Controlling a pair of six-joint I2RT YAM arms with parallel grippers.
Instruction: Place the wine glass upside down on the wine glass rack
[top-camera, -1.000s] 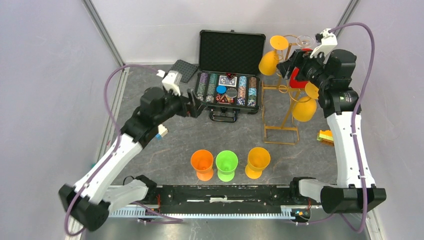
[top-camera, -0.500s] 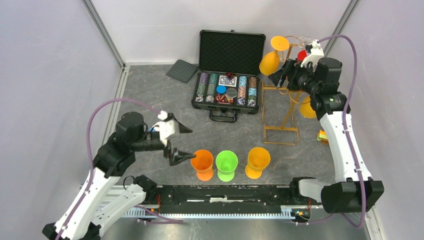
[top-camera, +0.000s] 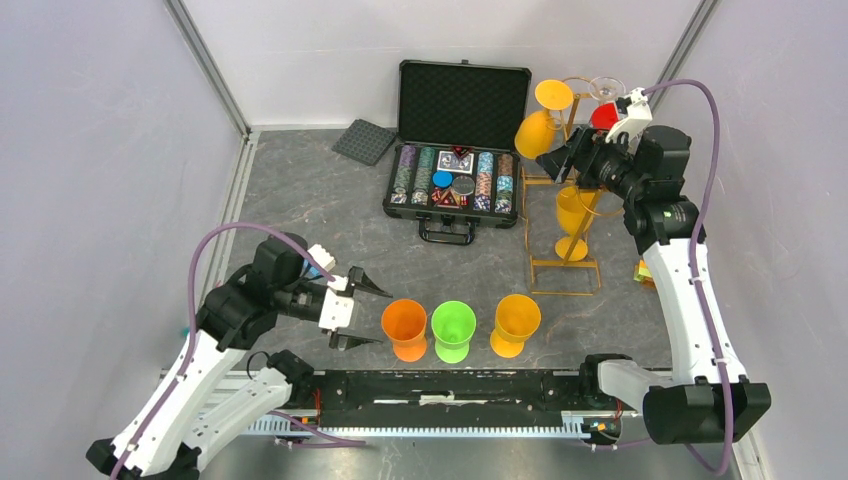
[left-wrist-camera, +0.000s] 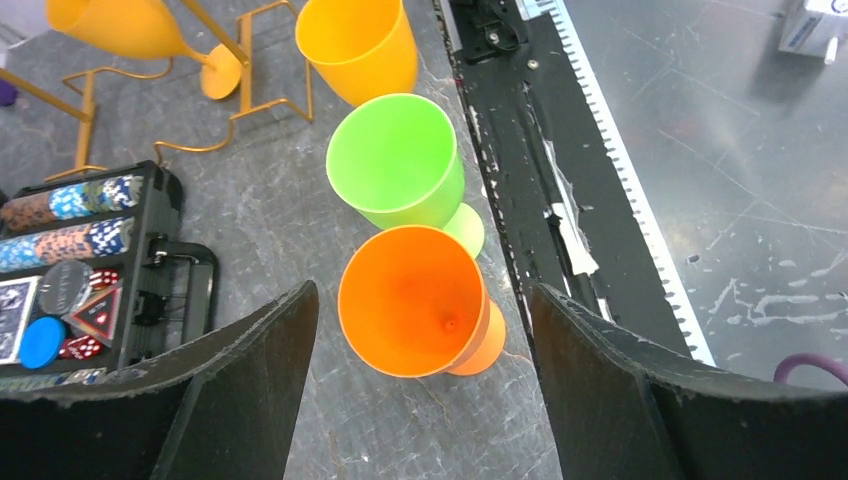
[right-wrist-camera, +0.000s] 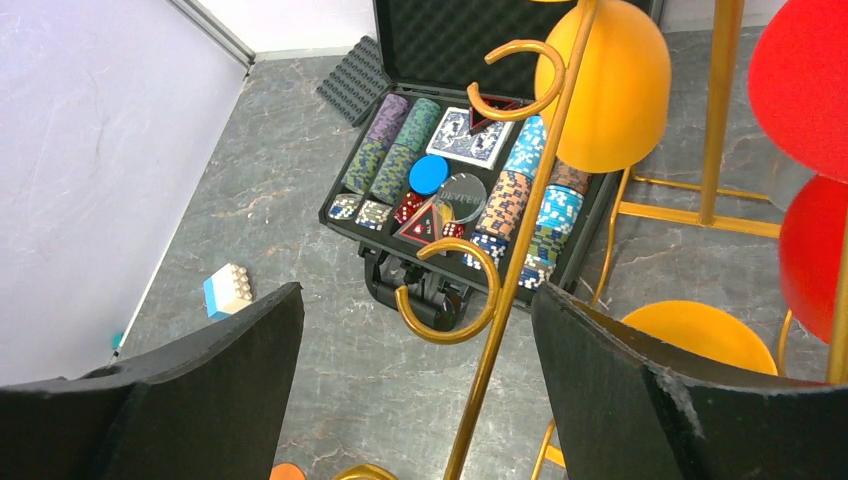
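Observation:
The gold wire rack (top-camera: 562, 215) stands at the right rear. A yellow glass (top-camera: 537, 130) and a red glass (top-camera: 603, 115) hang upside down from its top rails. Another yellow glass (top-camera: 573, 205) is low inside the frame, foot near the base; I cannot tell whether it hangs or rests. My right gripper (top-camera: 553, 160) is open and empty at the hooked rail (right-wrist-camera: 520, 250), which runs between its fingers. My left gripper (top-camera: 356, 311) is open, well above the table, beside the upright orange glass (left-wrist-camera: 415, 300). Green (left-wrist-camera: 395, 160) and yellow (left-wrist-camera: 357, 40) glasses stand beyond it.
An open black poker-chip case (top-camera: 455, 180) lies at the rear centre, with a grey foam pad (top-camera: 364, 141) to its left. A white-blue brick (right-wrist-camera: 228, 290) lies on the grey table. A yellow block (top-camera: 648, 272) sits by the right arm. The black front rail (top-camera: 450, 385) runs in front of the glasses.
My left arm swung from the poker case down to the orange glass. My right gripper stayed open near the red glass at the rack top. A yellow glass shifted left and lower inside the frame.

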